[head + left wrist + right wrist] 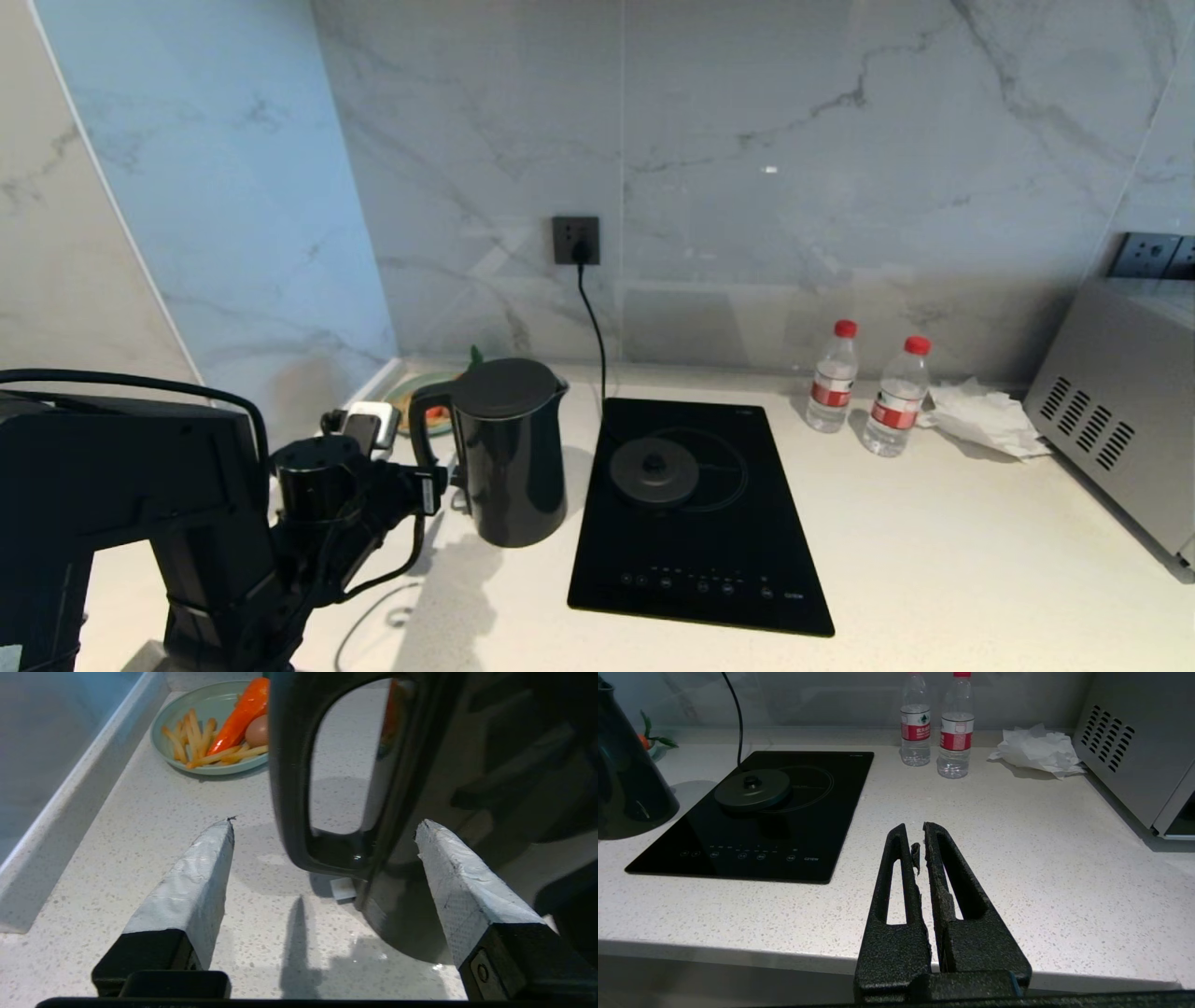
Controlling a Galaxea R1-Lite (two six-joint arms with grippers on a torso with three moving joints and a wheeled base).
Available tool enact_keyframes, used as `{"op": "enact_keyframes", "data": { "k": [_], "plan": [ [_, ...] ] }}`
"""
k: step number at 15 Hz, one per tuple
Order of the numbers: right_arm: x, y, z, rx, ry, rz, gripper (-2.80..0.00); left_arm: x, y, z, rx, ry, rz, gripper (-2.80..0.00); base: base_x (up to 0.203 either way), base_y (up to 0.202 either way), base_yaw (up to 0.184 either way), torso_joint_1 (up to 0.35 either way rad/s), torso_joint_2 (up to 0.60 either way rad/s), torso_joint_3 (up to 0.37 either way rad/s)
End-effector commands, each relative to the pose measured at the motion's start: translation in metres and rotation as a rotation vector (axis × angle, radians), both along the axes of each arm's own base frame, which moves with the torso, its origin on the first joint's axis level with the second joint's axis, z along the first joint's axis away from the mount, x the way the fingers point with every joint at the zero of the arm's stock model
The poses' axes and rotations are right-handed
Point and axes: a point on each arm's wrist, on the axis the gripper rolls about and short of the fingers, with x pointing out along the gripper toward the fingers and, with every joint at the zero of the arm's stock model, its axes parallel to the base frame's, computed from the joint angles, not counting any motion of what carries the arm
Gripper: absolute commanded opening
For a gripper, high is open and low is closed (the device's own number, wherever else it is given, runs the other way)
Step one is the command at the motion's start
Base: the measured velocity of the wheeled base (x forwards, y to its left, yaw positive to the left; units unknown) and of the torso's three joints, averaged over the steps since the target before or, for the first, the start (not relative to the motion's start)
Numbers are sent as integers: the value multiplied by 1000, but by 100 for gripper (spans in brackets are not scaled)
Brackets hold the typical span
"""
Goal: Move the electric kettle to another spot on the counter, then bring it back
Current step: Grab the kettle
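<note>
**A:** Where did the electric kettle [512, 452] stand at that moment?

**B:** Upright on the counter [934, 560], directly ahead of the left gripper [322, 828], with its loop handle turned toward the fingers. The kettle was off its base disc [653, 469], which lay on the black cooktop [695, 518] on the far side of the kettle from the gripper.

**A:** Was the gripper holding it?

**B:** No. The two taped fingers [196, 891] were spread wide, one on each side of the handle and clear of it. In the wrist view the handle's lower curve sat in the gap between the tips, a little beyond them, and nothing was clamped.

**A:** What lay past the handle?

**B:** Beyond the fingertips, toward the corner of the wall, a pale green plate [205, 704] with fries, a carrot and an egg. The kettle hid most of it from the head camera.

**A:** And further out?

**B:** Past the cooktop, well away from the left gripper, two water bottles [831, 376] with red caps stood side by side near the wall, crumpled tissue [980, 418] beside them, then a grey appliance [1120, 411] at the counter's end. A cord ran from the wall socket [575, 240] down toward the cooktop.

**A:** The other arm?

**B:** The right gripper [920, 835] hung at the counter's front edge with its black fingers pressed almost together, holding nothing, the cooktop ahead of it and off to one side.
</note>
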Motion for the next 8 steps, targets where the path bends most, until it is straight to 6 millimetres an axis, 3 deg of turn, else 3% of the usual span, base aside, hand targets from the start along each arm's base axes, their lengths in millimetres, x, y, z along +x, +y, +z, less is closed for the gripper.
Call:
{"op": "enact_keyframes", "data": {
  "k": [1,8],
  "plan": [
    [0,0,0,0,0,0,-280,3,3,-4,8,1,13,0,0,0,0,0,0,0],
    [0,0,0,-1,0,0,-280,14,12,-1,21,-30,40,0,0,0,0,0,0,0]
  ]
}}
